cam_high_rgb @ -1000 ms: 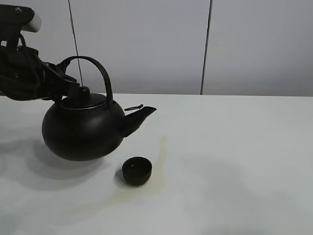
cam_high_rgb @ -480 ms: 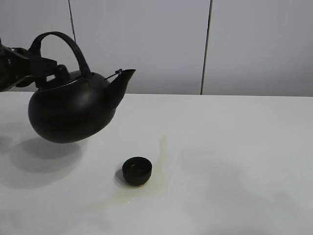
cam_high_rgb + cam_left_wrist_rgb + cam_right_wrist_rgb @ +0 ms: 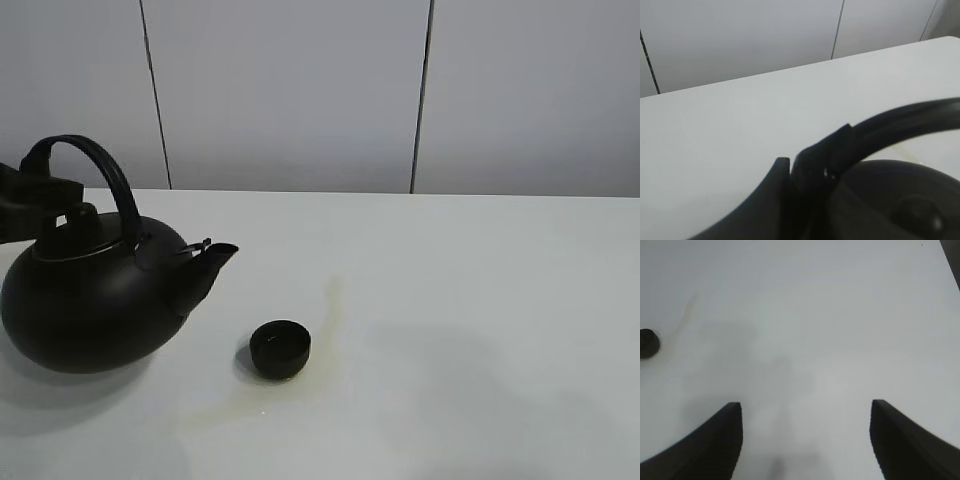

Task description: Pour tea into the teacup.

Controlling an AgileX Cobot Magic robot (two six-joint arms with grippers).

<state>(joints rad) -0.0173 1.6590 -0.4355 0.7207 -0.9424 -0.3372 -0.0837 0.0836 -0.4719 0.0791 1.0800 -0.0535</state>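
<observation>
Exterior high has your teacup (image 3: 280,347) upright near the middle of the tabletop (image 3: 500,300), mouth up, round with no long axis, and the kettle (image 3: 90,305) low at left, spout aimed right toward the cup, tip short of its rim. Your left pincer (image 3: 815,160) is clamped on the kettle's arched handle. Your right pincer (image 3: 805,440) is spread wide over bare tabletop, with broad open surface right of the cup and the far edge back at the wall.

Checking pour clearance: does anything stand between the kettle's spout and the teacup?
Nothing visible does. Only bare table lies between the kettle's spout and the teacup, which sits apart from it.
</observation>
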